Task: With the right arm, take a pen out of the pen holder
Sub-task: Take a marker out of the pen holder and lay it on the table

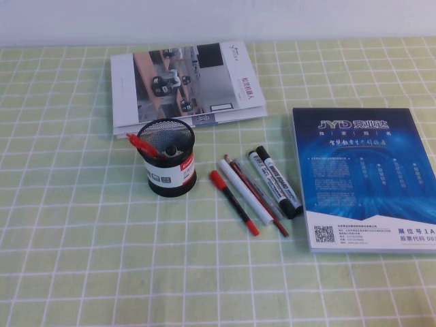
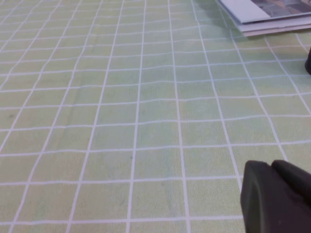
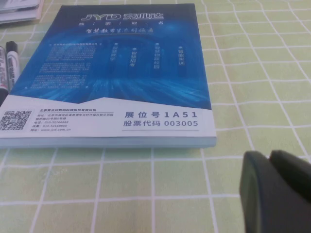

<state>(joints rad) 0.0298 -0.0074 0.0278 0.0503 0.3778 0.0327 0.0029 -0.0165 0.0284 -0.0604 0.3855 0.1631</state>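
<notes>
Pen holder holds red pen | left gripper, right gripper: closed, edge-cropped, over cloth

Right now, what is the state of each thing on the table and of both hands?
Pen holder: upright, red pen leaning inside.
Six pens: lying beside holder.
Blue booklet: closed, flat.
Brochures: closed, stacked.
Left hand: shut, over bare cloth.
Right hand: shut, near booklet.

One pen holder, one red pen in it, four loose pens, two markers, two brochures.
</notes>
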